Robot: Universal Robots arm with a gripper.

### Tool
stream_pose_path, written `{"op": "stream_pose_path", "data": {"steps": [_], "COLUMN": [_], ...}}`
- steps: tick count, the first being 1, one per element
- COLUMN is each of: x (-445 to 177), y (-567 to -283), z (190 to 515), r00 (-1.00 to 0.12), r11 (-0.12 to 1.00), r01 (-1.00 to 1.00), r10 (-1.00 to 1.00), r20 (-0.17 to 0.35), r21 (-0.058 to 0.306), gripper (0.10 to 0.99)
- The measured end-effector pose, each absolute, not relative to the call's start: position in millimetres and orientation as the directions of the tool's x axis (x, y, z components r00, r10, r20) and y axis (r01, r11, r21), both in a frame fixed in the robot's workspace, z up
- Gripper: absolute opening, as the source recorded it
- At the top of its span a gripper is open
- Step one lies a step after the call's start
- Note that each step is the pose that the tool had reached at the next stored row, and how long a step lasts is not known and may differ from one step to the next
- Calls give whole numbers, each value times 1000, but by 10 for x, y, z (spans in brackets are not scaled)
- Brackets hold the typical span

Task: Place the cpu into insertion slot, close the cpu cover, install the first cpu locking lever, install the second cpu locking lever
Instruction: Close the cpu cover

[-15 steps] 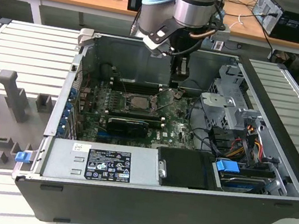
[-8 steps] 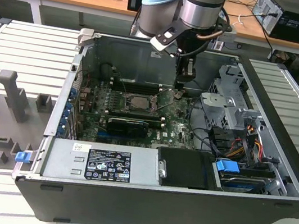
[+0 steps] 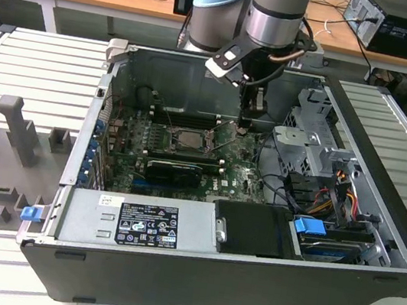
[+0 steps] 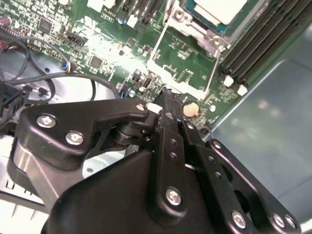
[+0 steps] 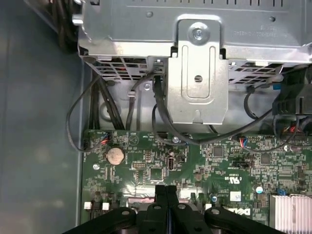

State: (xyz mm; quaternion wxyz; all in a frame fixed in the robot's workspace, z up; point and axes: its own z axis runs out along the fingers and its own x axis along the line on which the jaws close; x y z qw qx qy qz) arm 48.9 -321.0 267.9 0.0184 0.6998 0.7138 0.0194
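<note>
**Gripper shut, parked right next to the socket**

The bench [image 3: 33, 56] has the open case [image 3: 192, 274] lying on its side, and the arm [image 3: 276, 9] reaches down into it. The green board [image 3: 242, 178] covers the floor of the case, with a silvery drive cage [image 3: 310, 138] on the exterior view's right.

The gripper [image 3: 244, 124] hangs low over the board, just to the exterior view's right of the slot [image 3: 171, 133]. In both wrist views its fingers [image 5: 160, 195] [image 4: 168, 112] are pressed together, with nothing visible between them.

In the second wrist view the cpu [image 4: 217, 9] sits in the slot. The cover [image 4: 190, 29] looks to lie flat round it as a silvery frame. Two thin levers [image 4: 157, 41] stick up and away from the socket, so they're not hooked down. The fingertips are near one lever's end and right by the coin cell [image 4: 190, 109]. Whether they touch the lever, I can't say.
</note>
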Motion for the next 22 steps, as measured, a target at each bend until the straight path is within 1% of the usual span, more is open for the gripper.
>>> {"op": "stream_pose_path", "data": {"steps": [3, 12, 22], "x": [615, 626, 546], "y": [-3209, -3206, -3205], "z": [2647, 2484, 2483], "r00": [-21, -32, -32], "r11": [21, 32, 32], "r01": [999, 999, 999], "r10": [1000, 999, 999], "r20": [1, 1, 6], "r21": [41, 30, 30], "gripper": [106, 106, 106]}}
